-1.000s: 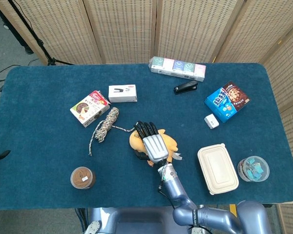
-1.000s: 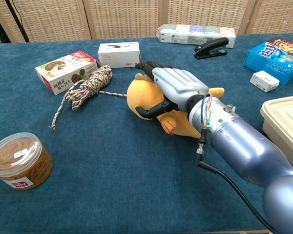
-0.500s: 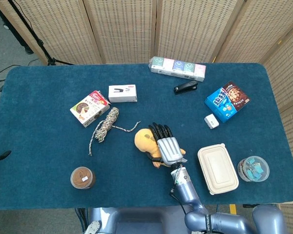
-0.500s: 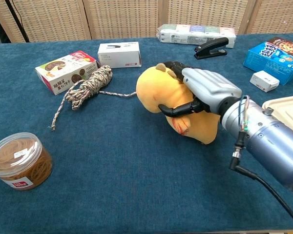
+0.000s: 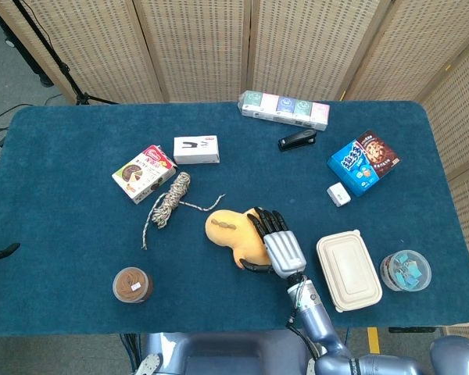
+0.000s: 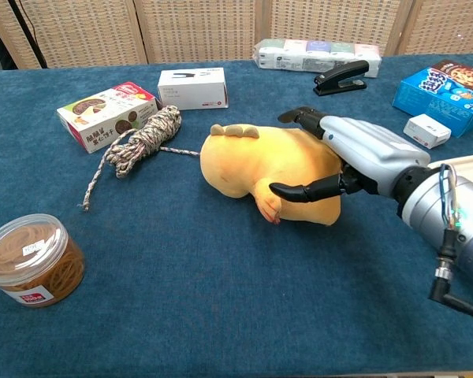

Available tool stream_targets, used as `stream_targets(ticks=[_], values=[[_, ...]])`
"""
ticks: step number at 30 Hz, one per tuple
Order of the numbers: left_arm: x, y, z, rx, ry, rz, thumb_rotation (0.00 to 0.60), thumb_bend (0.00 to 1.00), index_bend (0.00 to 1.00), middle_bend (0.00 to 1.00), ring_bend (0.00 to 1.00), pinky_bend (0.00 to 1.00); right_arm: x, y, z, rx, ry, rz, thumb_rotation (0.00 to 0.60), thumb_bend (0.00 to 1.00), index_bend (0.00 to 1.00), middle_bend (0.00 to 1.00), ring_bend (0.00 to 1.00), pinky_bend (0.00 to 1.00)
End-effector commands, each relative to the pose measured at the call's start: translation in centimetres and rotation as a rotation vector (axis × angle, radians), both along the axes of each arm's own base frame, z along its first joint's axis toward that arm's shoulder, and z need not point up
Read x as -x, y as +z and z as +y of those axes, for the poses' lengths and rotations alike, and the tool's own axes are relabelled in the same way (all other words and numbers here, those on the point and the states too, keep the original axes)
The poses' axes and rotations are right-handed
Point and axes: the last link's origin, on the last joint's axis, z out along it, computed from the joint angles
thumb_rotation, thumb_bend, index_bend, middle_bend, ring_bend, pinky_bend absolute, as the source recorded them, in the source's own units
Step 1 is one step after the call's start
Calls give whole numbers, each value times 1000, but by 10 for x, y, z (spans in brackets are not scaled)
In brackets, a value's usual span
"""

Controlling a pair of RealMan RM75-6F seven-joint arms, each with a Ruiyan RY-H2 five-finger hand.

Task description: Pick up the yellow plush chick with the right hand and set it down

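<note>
The yellow plush chick [image 5: 233, 233] [image 6: 260, 165] lies on its side on the blue table, head toward the left. My right hand [image 5: 280, 246] [image 6: 363, 153] is at its rear end. The fingers [image 6: 303, 116] reach behind the chick's back. The thumb [image 6: 299, 190] stretches out along its front. The hand brackets the toy loosely with fingers apart and does not squeeze it. My left hand shows only at the left edge of the head view.
A coiled rope [image 5: 170, 199] lies left of the chick, with a chocolate box [image 5: 143, 173] and a white box [image 5: 196, 149] beyond it. A beige lunch container [image 5: 349, 269] sits right of my hand. A rubber-band jar [image 5: 132, 284] stands front left. A stapler [image 5: 297, 140] and a blue cookie box [image 5: 363, 162] sit further back.
The chick went from gripped on the table to lying loose on it. My right hand loosened its fingers and slid to the right along the toy.
</note>
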Motion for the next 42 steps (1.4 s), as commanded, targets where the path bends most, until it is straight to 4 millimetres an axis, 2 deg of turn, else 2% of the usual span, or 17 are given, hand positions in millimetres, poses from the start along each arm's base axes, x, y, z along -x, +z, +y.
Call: stream_targets(ticks=[1, 5, 8, 15, 21, 25, 29, 42], values=[[0, 0, 0, -1, 1, -2, 600, 0, 0, 0, 0, 0, -8, 8, 3, 8, 32, -38, 278, 298, 0, 0, 0, 0], [1, 1, 0, 0, 1, -4, 600, 0, 0, 0, 0, 0, -26, 13, 2, 34, 87, -72, 276, 257, 0, 0, 0, 0], [1, 1, -1, 3, -1, -7, 600, 0, 0, 0, 0, 0, -40, 10, -3, 40, 109, -72, 276, 256, 0, 0, 0, 0], [2, 2, -1, 6, -4, -11, 600, 0, 0, 0, 0, 0, -66, -18, -13, 29, 129, -30, 276, 253, 0, 0, 0, 0], [3, 3, 1, 8, 0, -18, 600, 0, 0, 0, 0, 0, -76, -47, -21, 22, 132, 14, 275, 251, 0, 0, 0, 0], [4, 5, 1, 4, 2, -28, 600, 0, 0, 0, 0, 0, -70, -59, -32, 40, 111, 57, 276, 251, 0, 0, 0, 0], [6, 6, 2, 3, 11, -34, 600, 0, 0, 0, 0, 0, -58, -60, -38, 54, 79, 68, 273, 250, 0, 0, 0, 0], [2, 2, 1, 11, 4, -17, 600, 0, 0, 0, 0, 0, -12, -35, -25, 71, -19, 42, 275, 250, 0, 0, 0, 0]])
